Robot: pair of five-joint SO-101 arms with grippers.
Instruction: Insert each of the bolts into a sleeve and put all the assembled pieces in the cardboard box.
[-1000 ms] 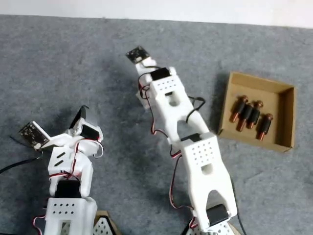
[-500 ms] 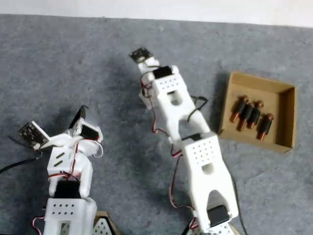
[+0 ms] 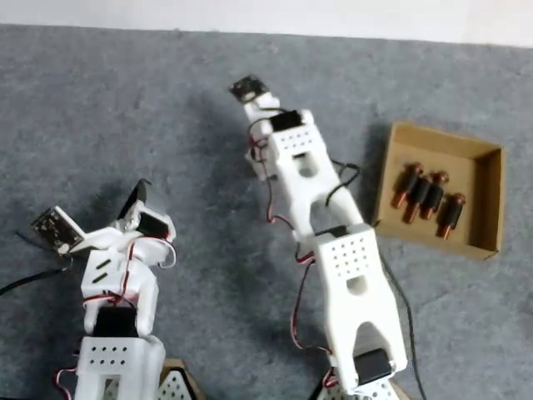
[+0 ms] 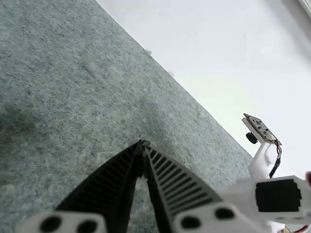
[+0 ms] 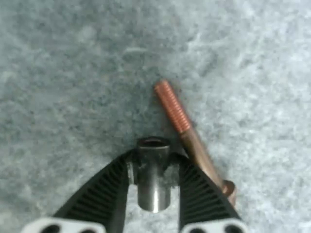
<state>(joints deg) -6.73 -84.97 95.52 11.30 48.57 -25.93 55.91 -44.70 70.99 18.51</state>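
One grey felt mat (image 3: 166,100) covers the whole table, and everything you are working with sits on it. Your right arm (image 3: 350,275) is the longest thing there. It stretches out from the near edge, and its wrist ends beside the cardboard box (image 3: 493,200), on the side that faces the other arm. Your left arm (image 3: 117,283) is folded up short, well apart from the box and beyond the right arm.

The box lies flat with its open top up. Four assembled pieces (image 3: 420,197) lie in it side by side, three close together and one slightly apart, all slanted the same way.

Your right claw (image 5: 153,162) is closed to about the width of the sleeve (image 5: 153,179) and grips it from both sides. The sleeve is a dark metal tube, and its open mouth points up. Your left claw (image 4: 142,145) is fully closed, its two fingertips meeting, with nothing between them. It hangs above bare mat, far from the box.

One loose bolt (image 5: 187,131), copper-coloured, lies on the mat just beside the held sleeve, under the right wrist and so near the box. Its threaded end points away from the claw and its head lies by one finger. You cannot tell whether the bolt touches that finger.
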